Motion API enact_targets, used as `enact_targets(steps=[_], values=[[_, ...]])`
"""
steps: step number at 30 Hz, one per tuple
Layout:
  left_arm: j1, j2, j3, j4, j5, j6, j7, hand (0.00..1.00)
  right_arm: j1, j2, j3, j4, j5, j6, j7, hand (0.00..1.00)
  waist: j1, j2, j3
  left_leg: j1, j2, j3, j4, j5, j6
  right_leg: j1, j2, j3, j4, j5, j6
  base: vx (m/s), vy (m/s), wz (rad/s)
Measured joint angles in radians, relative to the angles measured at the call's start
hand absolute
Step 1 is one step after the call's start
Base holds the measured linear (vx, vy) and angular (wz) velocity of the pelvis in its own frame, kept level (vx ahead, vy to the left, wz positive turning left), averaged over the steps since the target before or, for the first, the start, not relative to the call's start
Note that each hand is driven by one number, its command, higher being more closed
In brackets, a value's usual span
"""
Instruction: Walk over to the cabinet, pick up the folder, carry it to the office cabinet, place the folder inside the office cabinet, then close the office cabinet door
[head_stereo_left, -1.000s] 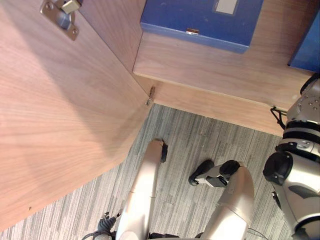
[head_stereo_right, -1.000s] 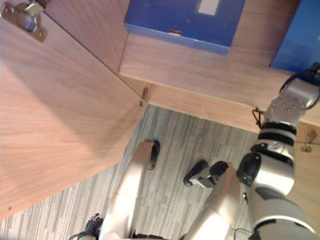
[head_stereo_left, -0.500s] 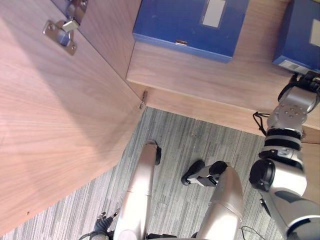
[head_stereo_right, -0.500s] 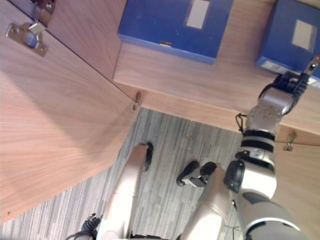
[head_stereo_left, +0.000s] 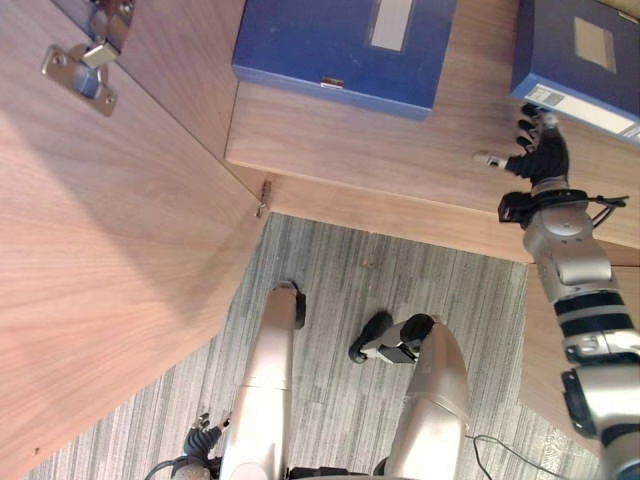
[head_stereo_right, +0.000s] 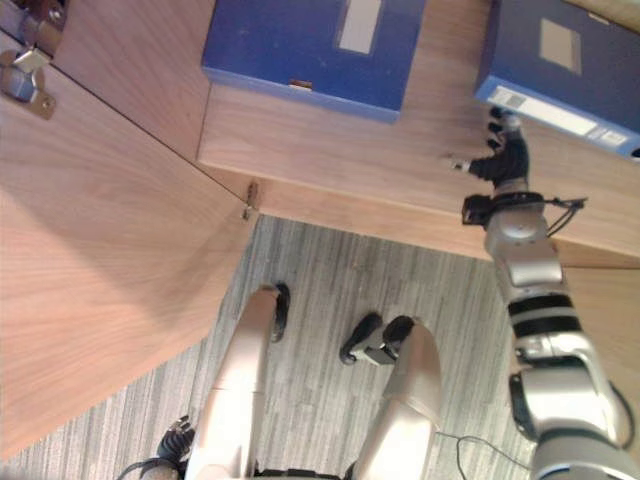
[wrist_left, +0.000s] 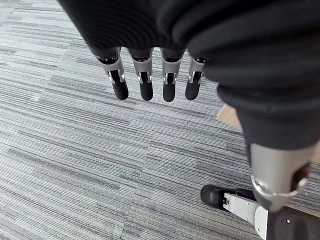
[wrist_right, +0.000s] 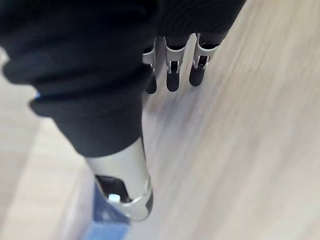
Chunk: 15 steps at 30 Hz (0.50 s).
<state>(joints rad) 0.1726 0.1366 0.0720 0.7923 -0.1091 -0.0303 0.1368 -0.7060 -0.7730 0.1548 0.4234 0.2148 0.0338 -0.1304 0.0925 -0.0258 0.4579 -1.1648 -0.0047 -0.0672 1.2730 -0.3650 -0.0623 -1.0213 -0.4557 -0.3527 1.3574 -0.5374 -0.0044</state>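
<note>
**A:** The right hand (head_stereo_left: 540, 150) is up at about two o'clock over the cabinet shelf (head_stereo_left: 400, 140). Its fingers are loosely spread, the thumb is out to one side, and it holds nothing.

**B:** And the folder?

**A:** A blue folder (head_stereo_left: 580, 55) lies on the shelf at one o'clock, with its near edge just beside the fingertips. I can't tell whether they touch. A second blue folder (head_stereo_left: 340, 45) lies flat at twelve o'clock, well apart from the hand.

**B:** The other arm?

**A:** The left hand (wrist_left: 146, 86) hangs low at seven o'clock above the grey carpet (wrist_left: 75, 150), fingers straight and empty.

**B:** So how far along are we?

**A:** The walking and carrying look finished, as I read it. The robot stands at the open cabinet, and the folder sits inside rather than in a hand. I'd judge the placing done or all but done. An empty hand beside a folder could also be a reach to grasp, though, and these views don't settle it.

**B:** What's left?

**A:** The door, certainly. The cabinet door (head_stereo_left: 110, 260) stands wide open from nine round to seven o'clock, with its hinge (head_stereo_left: 85, 65) at eleven. Neither hand touches it. The left arm is on that side and looks the handier one for swinging it shut.
</note>
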Motion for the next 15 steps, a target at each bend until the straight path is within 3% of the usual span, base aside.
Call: enact_targets(steps=[4,15], values=[[0.000,0.005,0.000,-0.006,0.016,-0.010,-0.021,0.00,0.013,-0.054,0.005,0.000,-0.027,-0.013,0.077,0.00,0.004,-0.007,0.004,0.000,0.000,0.000,-0.007,0.002,0.003,0.003,0.000,-0.004,-0.011,0.004,0.004,0.00,0.009,0.00],[-0.005,0.000,0.017,-0.008,0.017,-0.012,-0.038,0.00,0.020,-0.052,0.038,-0.058,-0.441,0.052,0.107,0.00,0.011,-0.012,0.007,0.032,0.004,0.013,-0.050,0.014,0.013,0.029,0.004,-0.006,-0.058,0.029,0.004,0.01,0.024,-0.02]])
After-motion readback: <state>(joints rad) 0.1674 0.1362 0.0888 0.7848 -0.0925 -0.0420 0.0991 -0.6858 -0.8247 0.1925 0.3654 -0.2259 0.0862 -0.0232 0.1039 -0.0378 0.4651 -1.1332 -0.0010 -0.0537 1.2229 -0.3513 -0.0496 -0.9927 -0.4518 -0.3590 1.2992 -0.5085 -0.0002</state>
